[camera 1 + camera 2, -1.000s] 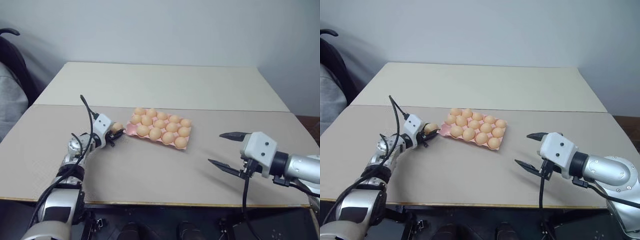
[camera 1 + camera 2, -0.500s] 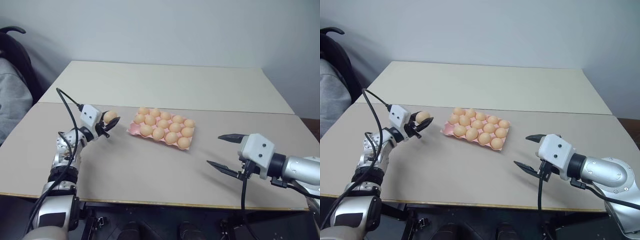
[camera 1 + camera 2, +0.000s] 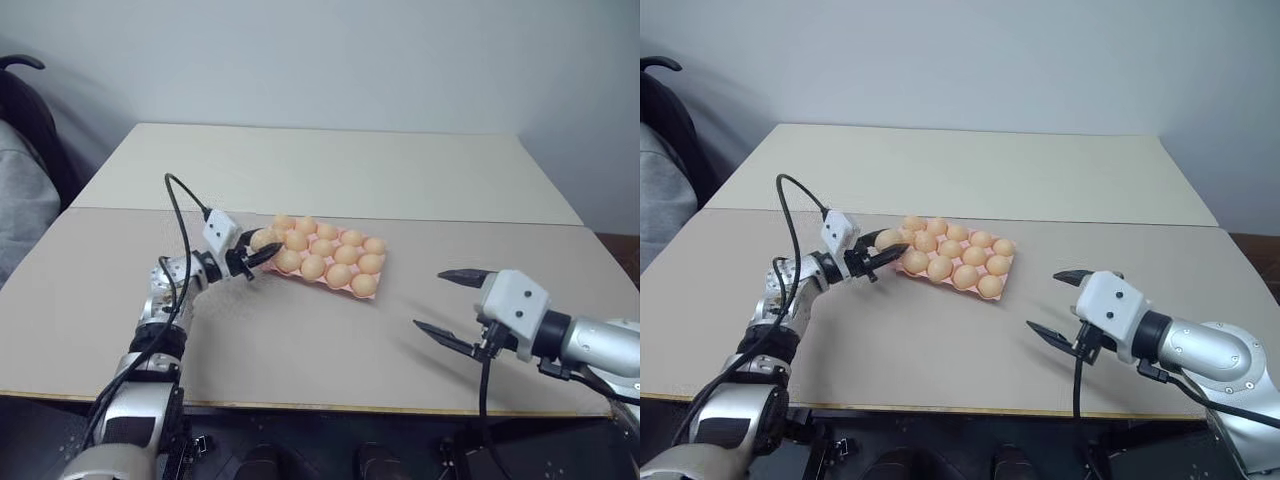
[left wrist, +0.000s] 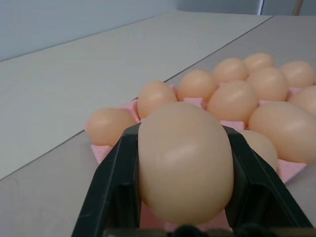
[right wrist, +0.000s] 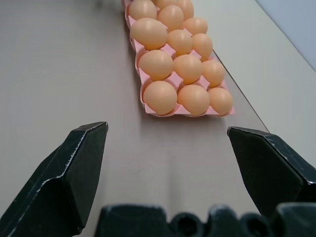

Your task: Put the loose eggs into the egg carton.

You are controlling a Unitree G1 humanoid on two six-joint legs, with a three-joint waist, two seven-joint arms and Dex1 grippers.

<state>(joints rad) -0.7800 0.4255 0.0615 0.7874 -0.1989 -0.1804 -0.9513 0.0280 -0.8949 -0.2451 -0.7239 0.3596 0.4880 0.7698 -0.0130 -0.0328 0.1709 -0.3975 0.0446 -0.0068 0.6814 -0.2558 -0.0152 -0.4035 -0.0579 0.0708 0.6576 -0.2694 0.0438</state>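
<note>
Just beside the pink egg carton point(image 3: 330, 275), left pincer point(image 3: 262, 249) clamps a smooth tan egg point(image 4: 185, 160) — right pincer point(image 3: 452, 300) apparently agape.

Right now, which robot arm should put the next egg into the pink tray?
The left. Its left gripper already holds an egg right at the near-left corner of the egg carton. The right gripper is open, holds nothing, and hangs off to the carton's right side.
</note>
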